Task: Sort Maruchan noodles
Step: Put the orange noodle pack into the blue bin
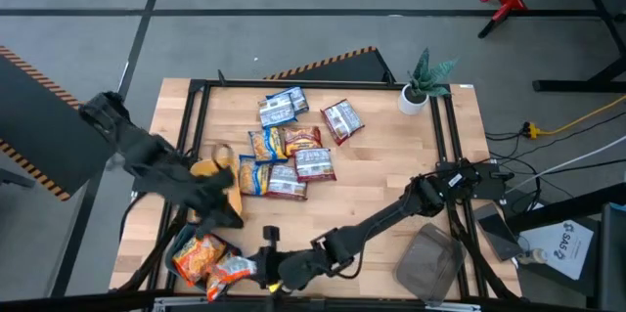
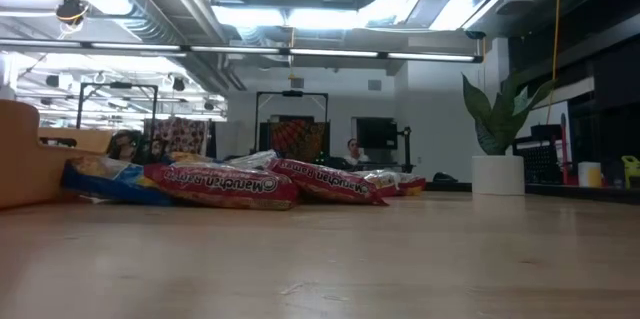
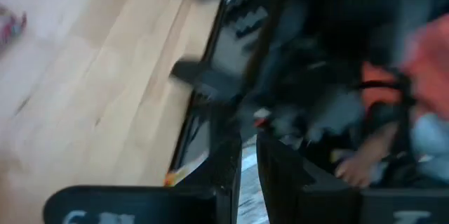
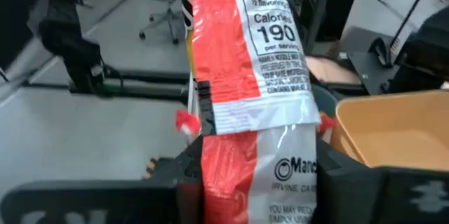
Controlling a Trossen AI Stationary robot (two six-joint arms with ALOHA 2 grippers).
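We found the right gripper (image 1: 256, 269) at the tabletop's (image 1: 391, 170) near left corner, jaws clenched on a crinkly orange packet (image 4: 245, 76); the left gripper's (image 3: 242, 175) jaws nearly closed, its surroundings blurred.

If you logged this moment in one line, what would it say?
right gripper: shut on orange packet, by yellow tray | left gripper: near tray | pile: mid-table

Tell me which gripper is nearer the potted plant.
The left. The left gripper is at the table's left side by the yellow tray; the right gripper, shut on an orange packet, is at the front edge, farther from the potted plant.
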